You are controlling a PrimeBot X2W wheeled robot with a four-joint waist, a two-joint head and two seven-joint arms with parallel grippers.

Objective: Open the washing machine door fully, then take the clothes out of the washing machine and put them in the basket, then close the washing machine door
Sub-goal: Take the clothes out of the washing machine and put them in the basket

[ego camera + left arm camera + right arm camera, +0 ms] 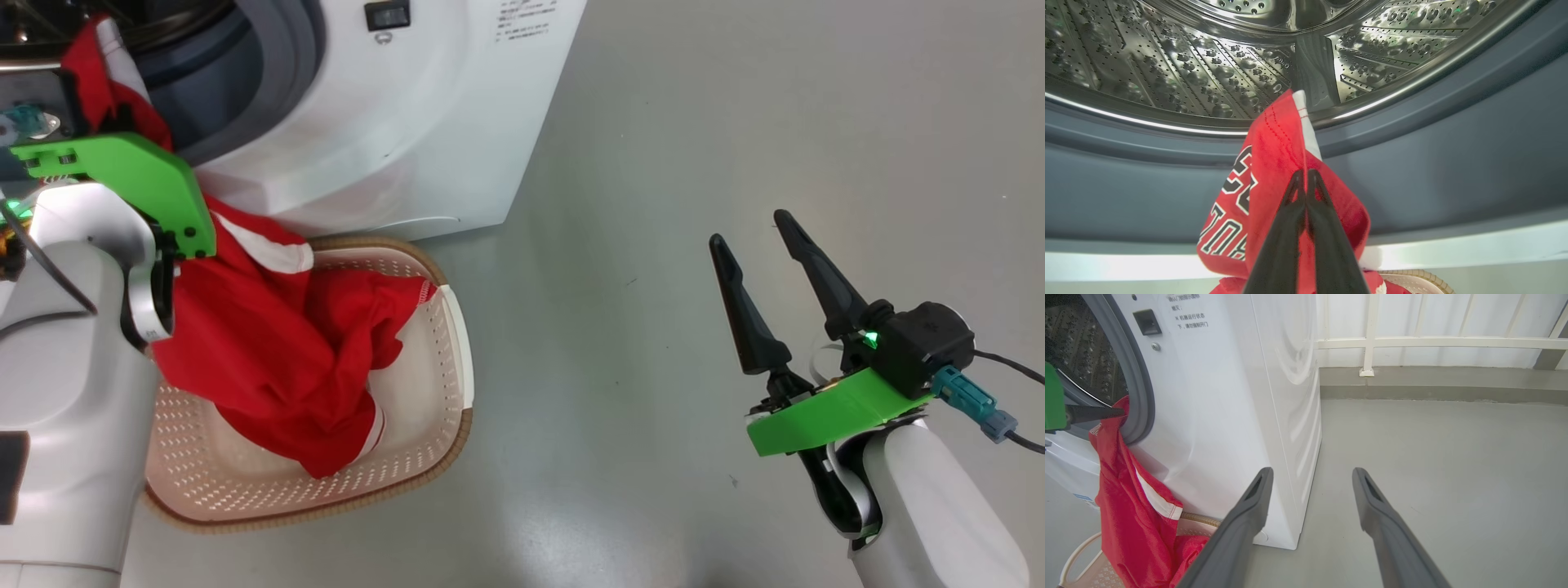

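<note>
By the washing machine [392,122], the left tool [1305,173] pinches the red shirt [277,343] hanging below it into the basket [459,327], and the right tool [749,226] is spread wide.

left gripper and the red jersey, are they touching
Touching. The left wrist view shows the left gripper shut on a fold of the red jersey, fabric bulging on both sides of its tips.

Smooth pale grey floor [694,122], faintly glossy, with a soft patch of glare [563,523] and a few small dark specks. At the far side, a grey kerb [1433,381] below a cream railing [1433,342], white wall [1453,314] behind. Even, diffuse light.
</note>
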